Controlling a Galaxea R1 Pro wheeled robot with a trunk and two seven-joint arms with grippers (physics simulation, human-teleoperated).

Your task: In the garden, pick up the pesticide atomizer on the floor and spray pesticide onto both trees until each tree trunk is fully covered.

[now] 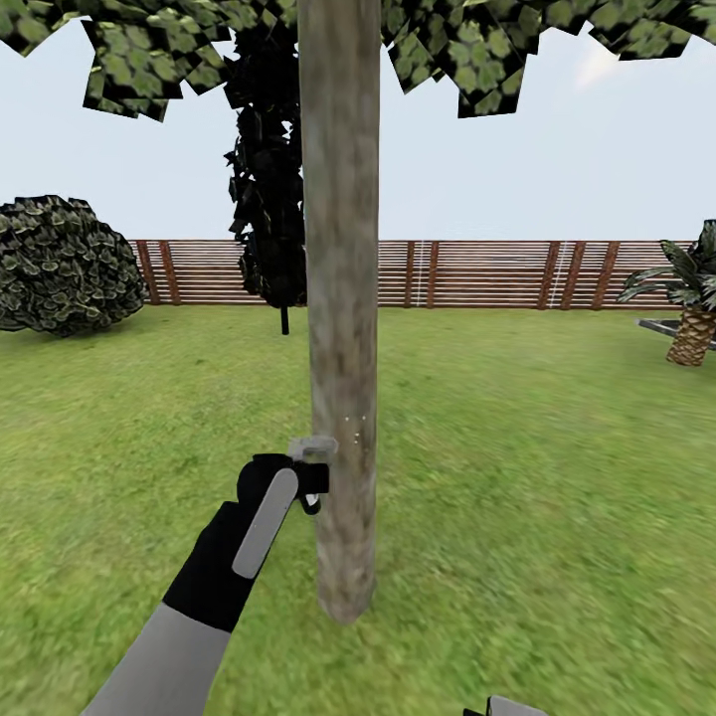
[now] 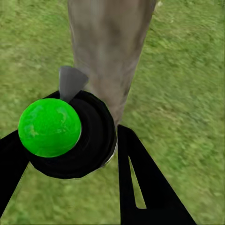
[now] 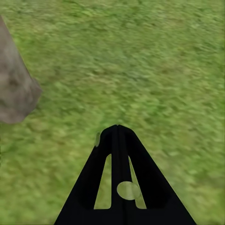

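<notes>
The garden lawn (image 1: 557,477) fills the lower frame, the tree trunk (image 1: 341,298) rising at centre. Just left of the trunk, lower centre, the left pincer (image 1: 310,475) is clamped around the pesticide atomizer (image 2: 70,133), its nozzle beside the bark. The right pincer (image 3: 118,129) has its fingers pressed together, holding nothing.

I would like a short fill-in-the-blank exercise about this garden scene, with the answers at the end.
1. The left gripper holds an atomizer whose round top is ____ in colour.
2. Its nozzle points at the tree ____.
3. Behind the lawn runs a brown wooden ____.
4. The fingers of the right gripper are ____ together, holding nothing.

Answers: green; trunk; fence; closed
</notes>
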